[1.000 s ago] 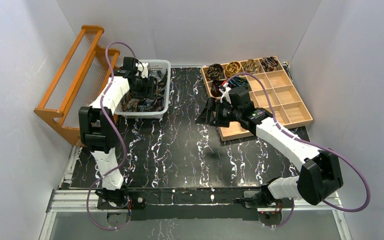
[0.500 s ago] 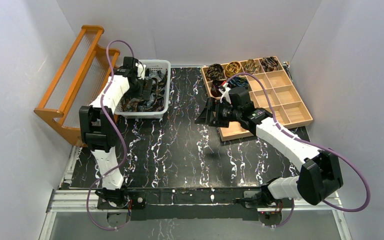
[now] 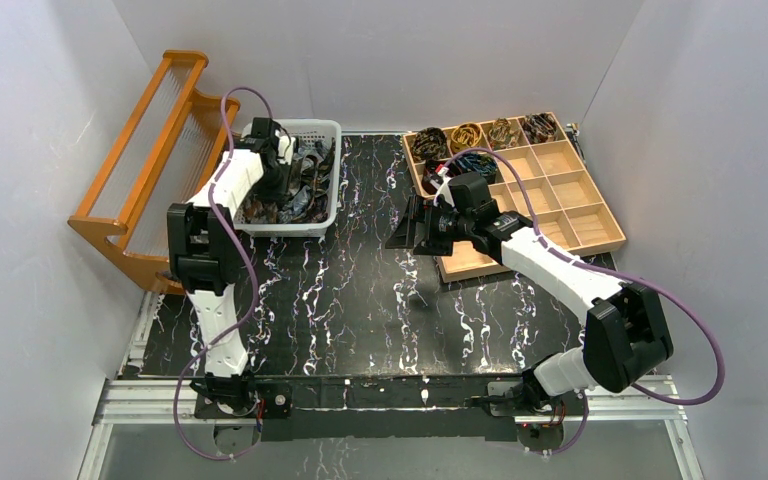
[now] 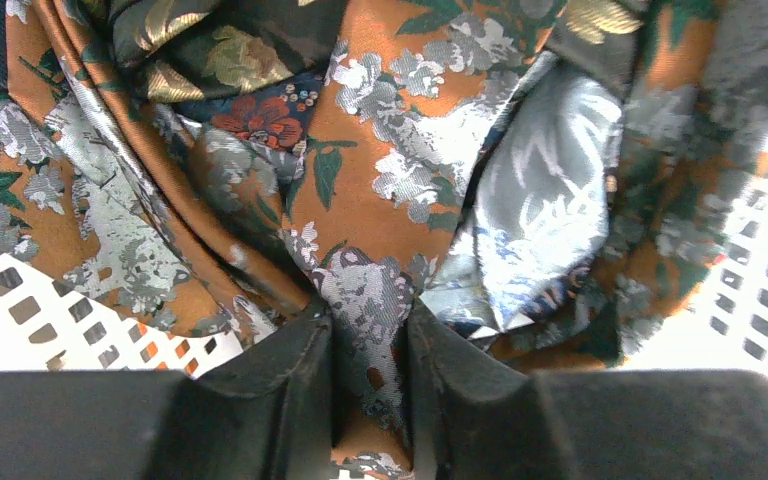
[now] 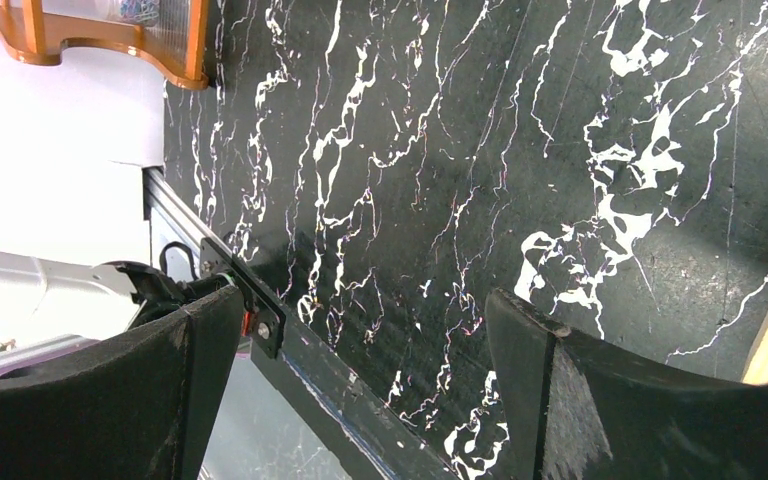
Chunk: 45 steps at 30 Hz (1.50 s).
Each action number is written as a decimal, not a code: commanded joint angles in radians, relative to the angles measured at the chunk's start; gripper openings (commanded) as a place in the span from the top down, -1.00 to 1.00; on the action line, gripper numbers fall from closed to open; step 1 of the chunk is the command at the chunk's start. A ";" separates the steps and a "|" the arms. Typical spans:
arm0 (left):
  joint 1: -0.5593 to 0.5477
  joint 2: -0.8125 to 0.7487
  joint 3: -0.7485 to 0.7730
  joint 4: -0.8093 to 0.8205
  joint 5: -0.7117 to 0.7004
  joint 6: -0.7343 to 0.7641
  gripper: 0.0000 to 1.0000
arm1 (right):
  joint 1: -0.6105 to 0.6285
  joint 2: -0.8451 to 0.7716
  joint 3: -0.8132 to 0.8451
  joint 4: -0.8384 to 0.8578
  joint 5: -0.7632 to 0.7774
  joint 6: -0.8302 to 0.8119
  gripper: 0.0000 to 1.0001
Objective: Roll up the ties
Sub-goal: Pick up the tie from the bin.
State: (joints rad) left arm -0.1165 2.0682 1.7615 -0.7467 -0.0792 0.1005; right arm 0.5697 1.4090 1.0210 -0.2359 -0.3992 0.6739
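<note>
Loose ties (image 3: 307, 188) fill the white basket (image 3: 326, 214) at the back left. My left gripper (image 3: 282, 186) reaches down into that heap. In the left wrist view, my left gripper (image 4: 370, 322) is shut on a fold of a rust-brown tie with grey flowers (image 4: 365, 200); dark blue and silver-grey ties (image 4: 535, 215) lie around it. Several rolled ties (image 3: 465, 136) sit in the back compartments of the wooden tray (image 3: 572, 214). My right gripper (image 3: 408, 226) hovers open over the table (image 5: 520, 130) beside the tray's left edge, with nothing between its fingers (image 5: 515, 340).
An orange wooden rack (image 3: 150, 150) leans at the far left, just beside the basket. The tray's front compartments hold nothing. The basket's perforated white wall (image 4: 50, 320) shows beside the held fabric. The table's metal front rail (image 5: 260, 310) appears in the right wrist view.
My left gripper closed on the rust-brown tie. The right arm has shifted slightly left with its jaws still wide.
</note>
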 commanded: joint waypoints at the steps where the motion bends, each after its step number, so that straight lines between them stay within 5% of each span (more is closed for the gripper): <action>1: 0.006 -0.135 -0.014 0.047 0.118 -0.049 0.55 | -0.002 -0.023 0.019 0.019 -0.007 -0.005 -0.97; 8: 0.005 -0.131 -0.053 0.102 0.402 -0.108 0.73 | -0.002 -0.017 0.003 0.019 -0.010 0.004 -0.97; 14: -0.007 -0.048 -0.058 0.119 0.523 -0.147 0.35 | -0.002 -0.012 0.002 0.011 -0.006 0.003 -0.97; 18: -0.030 -0.005 -0.042 0.125 0.533 -0.157 0.07 | -0.001 -0.001 0.000 0.008 -0.014 0.004 -0.97; 35: -0.040 -0.015 -0.044 0.109 0.585 -0.159 -0.43 | -0.002 0.023 0.002 -0.011 -0.030 0.006 -0.97; 45: -0.126 0.098 0.013 0.006 0.371 -0.051 -0.34 | -0.002 0.039 0.005 -0.019 -0.033 0.009 -0.97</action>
State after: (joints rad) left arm -0.1753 2.1311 1.7508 -0.6704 0.4133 -0.0154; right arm 0.5694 1.4441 1.0187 -0.2409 -0.4171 0.6785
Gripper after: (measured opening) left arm 0.683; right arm 0.985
